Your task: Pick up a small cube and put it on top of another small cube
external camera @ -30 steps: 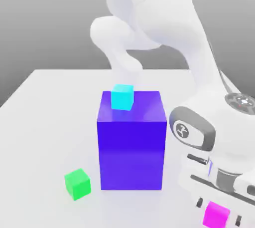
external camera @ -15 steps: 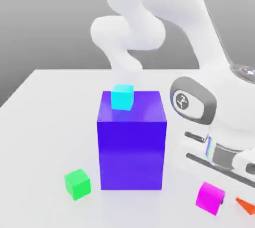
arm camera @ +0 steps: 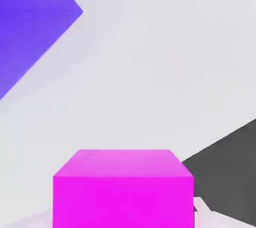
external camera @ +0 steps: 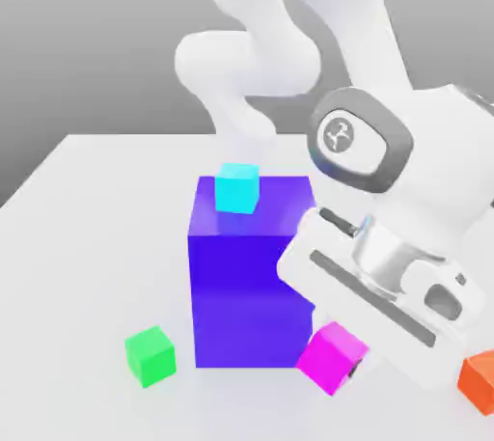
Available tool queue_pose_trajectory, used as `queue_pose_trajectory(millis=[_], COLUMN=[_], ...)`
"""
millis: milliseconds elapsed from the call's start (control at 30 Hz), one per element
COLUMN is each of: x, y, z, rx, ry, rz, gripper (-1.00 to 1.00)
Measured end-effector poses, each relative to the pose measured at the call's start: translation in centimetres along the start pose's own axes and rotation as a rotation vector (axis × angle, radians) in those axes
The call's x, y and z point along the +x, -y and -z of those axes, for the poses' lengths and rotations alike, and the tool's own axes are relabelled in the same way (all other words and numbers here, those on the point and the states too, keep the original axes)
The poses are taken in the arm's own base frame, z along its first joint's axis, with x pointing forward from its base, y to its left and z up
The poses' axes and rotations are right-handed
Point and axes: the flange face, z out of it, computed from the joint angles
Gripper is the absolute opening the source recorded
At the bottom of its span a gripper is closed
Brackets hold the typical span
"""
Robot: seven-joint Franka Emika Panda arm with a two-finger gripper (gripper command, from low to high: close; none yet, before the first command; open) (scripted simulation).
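**A:** Where is the magenta cube (external camera: 331,357), and what has hold of it?

**B:** The gripper (external camera: 345,364) is closed on it, fingers pinched against two opposite faces. It hangs tilted, just off the white table (external camera: 87,236), near the lower right corner of the big blue-purple block (external camera: 254,275) in the exterior view.

**A:** What does the cube look like?

**B:** Small, plain, bright pink-magenta, flat faces and sharp edges, with no markings. It is far smaller than the block.

**A:** How will it handle?

**B:** Likely light and rigid, with smooth faces that could slip if gripped off-centre. A centred hold across parallel faces looks best.

**A:** What else is there?

**B:** A cyan cube (external camera: 237,187) sits on top of the block. A green cube (external camera: 150,355) lies on the table left of it, and an orange one (external camera: 479,380) at the far right.
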Motion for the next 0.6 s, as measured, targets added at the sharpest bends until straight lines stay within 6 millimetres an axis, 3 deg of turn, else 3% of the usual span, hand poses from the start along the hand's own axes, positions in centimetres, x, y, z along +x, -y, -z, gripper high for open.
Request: queue_pose_trajectory(millis=[267,600], x=[-4.5,-10.2], y=[-0.1,1.1], z=[4.6,12.2], rx=[-0.074,-0.194], ry=[0.141,0.263], rz=[-0.08,-0.211], gripper=[-1.0,-1.0])
